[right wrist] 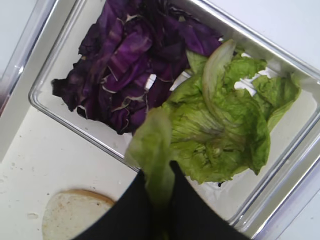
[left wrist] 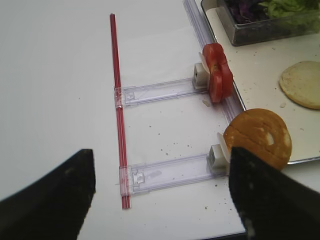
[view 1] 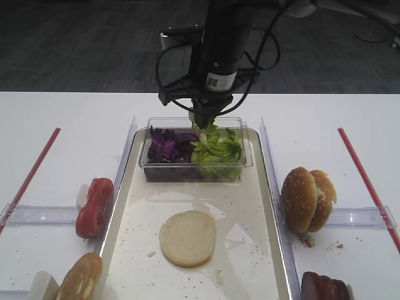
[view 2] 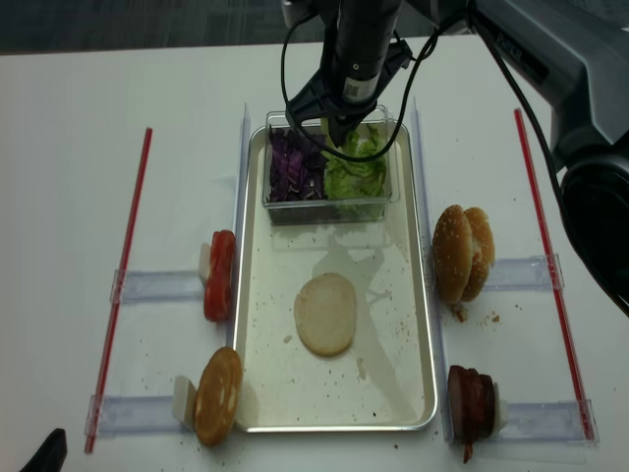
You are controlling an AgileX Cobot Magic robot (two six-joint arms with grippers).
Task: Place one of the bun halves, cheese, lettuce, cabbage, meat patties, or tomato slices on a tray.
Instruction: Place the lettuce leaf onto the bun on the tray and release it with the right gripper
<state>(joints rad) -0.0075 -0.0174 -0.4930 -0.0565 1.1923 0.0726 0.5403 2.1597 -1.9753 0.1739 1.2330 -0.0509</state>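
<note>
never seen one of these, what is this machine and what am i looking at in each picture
It is a two-armed robot at a white table. Two pictures look down from above; the other two come from cameras on its wrists. The right arm's fingers are shut on a bright green lettuce leaf, above the clear plastic tub of green leaves and purple cabbage shreds. The tub stands on a cream metal tray beside a pale flat bun round. The left arm's fingers hang open beside the tray.
</note>
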